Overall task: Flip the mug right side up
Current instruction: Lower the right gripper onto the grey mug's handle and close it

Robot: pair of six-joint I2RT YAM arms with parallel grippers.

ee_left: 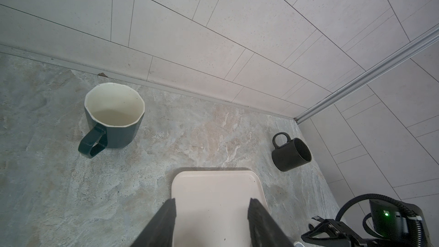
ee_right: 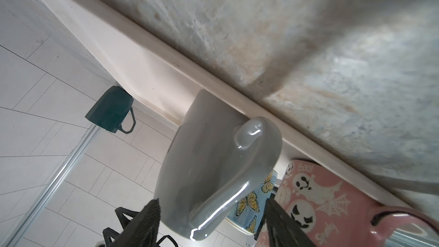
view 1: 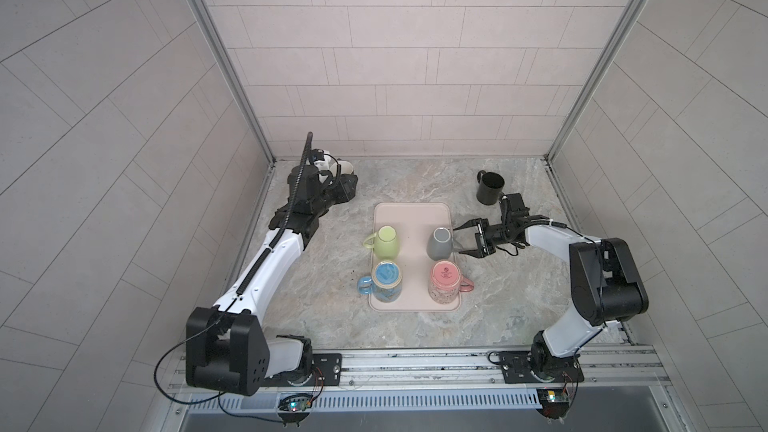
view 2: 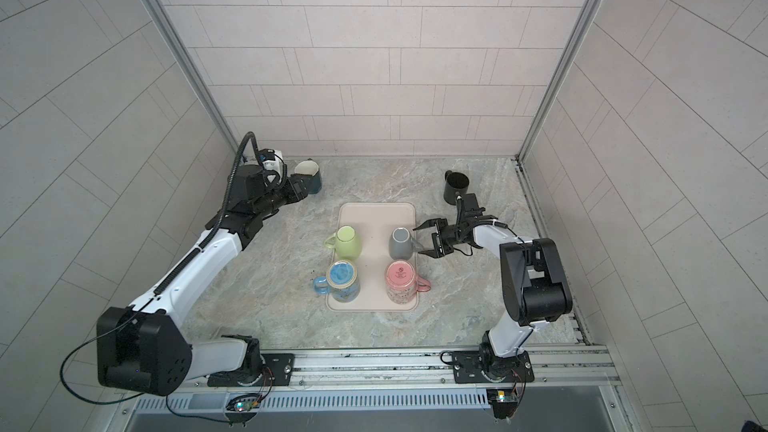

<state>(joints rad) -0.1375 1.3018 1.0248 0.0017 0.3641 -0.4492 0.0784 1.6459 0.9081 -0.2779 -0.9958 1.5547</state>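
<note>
A grey mug [view 1: 440,243] [view 2: 402,243] stands upside down on the back right of the beige tray [view 1: 411,218] [view 2: 376,218]. Its handle points right, toward my right gripper [view 1: 457,239] [view 2: 417,240]. In the right wrist view that gripper [ee_right: 212,204] is open, with the grey mug's [ee_right: 213,162] handle between its fingers and a gap on each side. My left gripper [view 1: 352,187] [view 2: 307,187] [ee_left: 212,201] is open and empty at the back left, next to an upright dark teal mug [view 1: 345,168] [ee_left: 114,117].
Three more mugs stand upside down on the tray: green [view 1: 386,241], blue with butterflies [view 1: 386,282] and pink [view 1: 444,282], the pink one close beside the grey mug. A black mug [view 1: 490,189] [ee_left: 291,154] stands upright at the back right. Tiled walls enclose three sides.
</note>
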